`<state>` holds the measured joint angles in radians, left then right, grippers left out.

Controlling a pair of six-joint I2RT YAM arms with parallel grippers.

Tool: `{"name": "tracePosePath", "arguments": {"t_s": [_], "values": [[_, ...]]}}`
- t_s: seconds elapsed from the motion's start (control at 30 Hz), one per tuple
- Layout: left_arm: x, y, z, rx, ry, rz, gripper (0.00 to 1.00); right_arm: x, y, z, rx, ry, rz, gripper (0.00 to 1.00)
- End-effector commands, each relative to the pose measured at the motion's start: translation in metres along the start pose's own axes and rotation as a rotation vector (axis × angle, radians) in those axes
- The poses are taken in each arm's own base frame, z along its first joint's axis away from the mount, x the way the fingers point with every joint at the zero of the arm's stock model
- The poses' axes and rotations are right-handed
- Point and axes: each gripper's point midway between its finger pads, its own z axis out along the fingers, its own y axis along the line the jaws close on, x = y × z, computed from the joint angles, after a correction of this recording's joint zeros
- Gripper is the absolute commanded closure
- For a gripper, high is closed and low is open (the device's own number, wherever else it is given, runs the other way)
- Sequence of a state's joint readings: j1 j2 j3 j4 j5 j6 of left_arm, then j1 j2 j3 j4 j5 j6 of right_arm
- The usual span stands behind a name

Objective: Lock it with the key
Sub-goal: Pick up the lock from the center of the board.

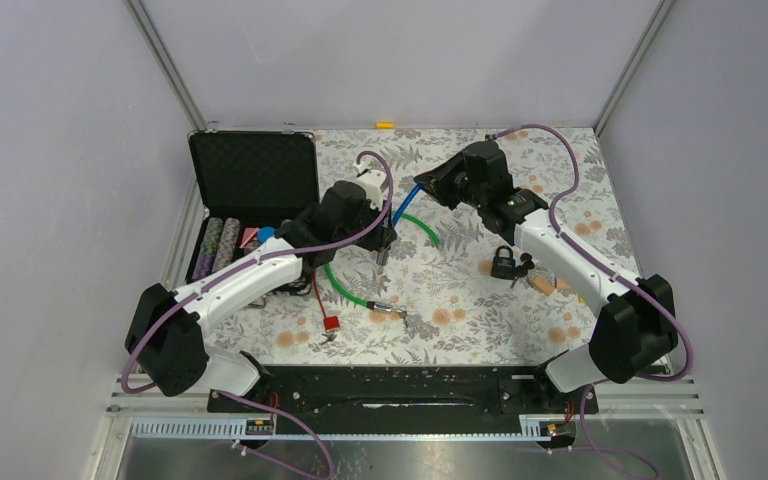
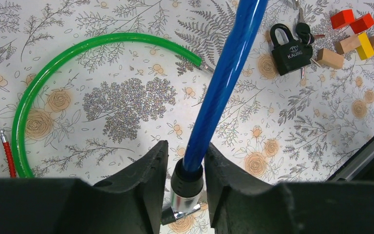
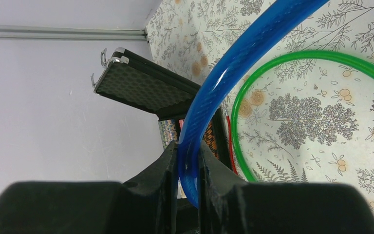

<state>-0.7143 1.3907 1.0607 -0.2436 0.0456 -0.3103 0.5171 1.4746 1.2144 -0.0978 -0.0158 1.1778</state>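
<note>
A blue cable lock [image 1: 403, 206] arcs between my two grippers above the floral table. My right gripper [image 3: 189, 156], at the back middle [image 1: 426, 186], is shut on the blue cable [image 3: 224, 63]. My left gripper [image 2: 186, 161] straddles the cable's black-and-silver end piece [image 2: 187, 183]. The right finger [image 2: 224, 170] rests against it, and a thin gap shows at the left finger, so the jaws stand slightly open. A black padlock [image 2: 289, 48] lies on the table with keys [image 2: 304, 31] beside it, right of centre [image 1: 505, 263].
A green cable lock [image 1: 345, 285] curves across the table's middle [image 2: 53, 63]. A red cable [image 1: 318, 295] with a red tag lies near it. An open black case [image 1: 255, 175] with poker chips [image 1: 218, 245] sits back left. Coloured wooden blocks [image 2: 355, 36] lie right of the padlock.
</note>
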Motion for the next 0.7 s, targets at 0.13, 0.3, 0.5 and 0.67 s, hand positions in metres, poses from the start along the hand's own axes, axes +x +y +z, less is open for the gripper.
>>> {"name": "tracePosePath", "arguments": {"t_s": [0.13,0.3,0.5,0.67], "values": [[-0.032,-0.005,-0.002,-0.002,-0.097,0.006,0.66,-0.018,0.046,-0.02,-0.117,-0.059,-0.017,1.0],[-0.038,-0.008,0.001,0.018,-0.116,0.015,0.66,-0.018,0.045,-0.019,-0.113,-0.057,-0.005,1.0],[-0.038,-0.008,0.0,0.026,-0.121,0.074,1.0,-0.009,0.049,-0.02,-0.133,-0.01,-0.016,1.0],[-0.062,-0.009,-0.014,0.014,-0.205,0.101,1.0,-0.004,0.048,-0.024,-0.156,0.009,-0.066,0.92]]}}
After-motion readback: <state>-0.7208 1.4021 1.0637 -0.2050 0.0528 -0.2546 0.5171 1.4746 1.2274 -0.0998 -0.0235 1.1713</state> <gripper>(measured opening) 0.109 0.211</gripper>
